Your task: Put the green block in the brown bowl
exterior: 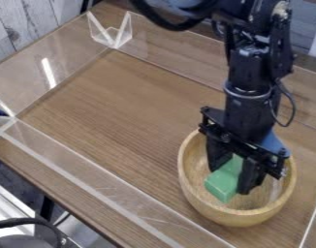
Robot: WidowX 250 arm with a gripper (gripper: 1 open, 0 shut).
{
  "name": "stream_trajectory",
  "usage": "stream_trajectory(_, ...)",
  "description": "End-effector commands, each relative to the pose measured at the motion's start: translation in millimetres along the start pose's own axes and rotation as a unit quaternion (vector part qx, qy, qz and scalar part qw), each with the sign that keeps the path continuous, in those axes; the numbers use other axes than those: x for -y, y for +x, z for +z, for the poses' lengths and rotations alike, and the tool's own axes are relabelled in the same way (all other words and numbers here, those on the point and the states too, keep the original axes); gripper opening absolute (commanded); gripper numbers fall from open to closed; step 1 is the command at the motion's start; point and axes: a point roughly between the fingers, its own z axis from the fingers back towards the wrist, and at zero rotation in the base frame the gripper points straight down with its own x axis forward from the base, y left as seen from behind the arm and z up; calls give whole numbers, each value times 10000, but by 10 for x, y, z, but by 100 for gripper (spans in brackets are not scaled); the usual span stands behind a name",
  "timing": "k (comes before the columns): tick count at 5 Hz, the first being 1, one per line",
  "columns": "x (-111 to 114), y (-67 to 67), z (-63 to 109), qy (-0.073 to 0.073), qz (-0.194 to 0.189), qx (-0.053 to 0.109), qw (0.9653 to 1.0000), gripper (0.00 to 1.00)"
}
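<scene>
The brown bowl, round and of light wood, sits at the front right of the table. My gripper points straight down into it. The green block stands between the black fingers, low inside the bowl, and the fingers are shut on it. The block's lower end is at or just above the bowl's floor; I cannot tell whether it touches. The arm hides the back of the bowl.
A clear acrylic wall runs along the table's front and left edges. A small clear stand sits at the back left. Bare wood-grain tabletop stretches left of the bowl.
</scene>
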Motion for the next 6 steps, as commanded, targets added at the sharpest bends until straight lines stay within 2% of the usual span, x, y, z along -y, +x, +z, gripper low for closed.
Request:
stream_trajectory(1, 3, 107, 165, -12, -9, 344, 9994, 0)
stream_trajectory(6, -46, 163, 70, -43, 71, 209, 9997, 0)
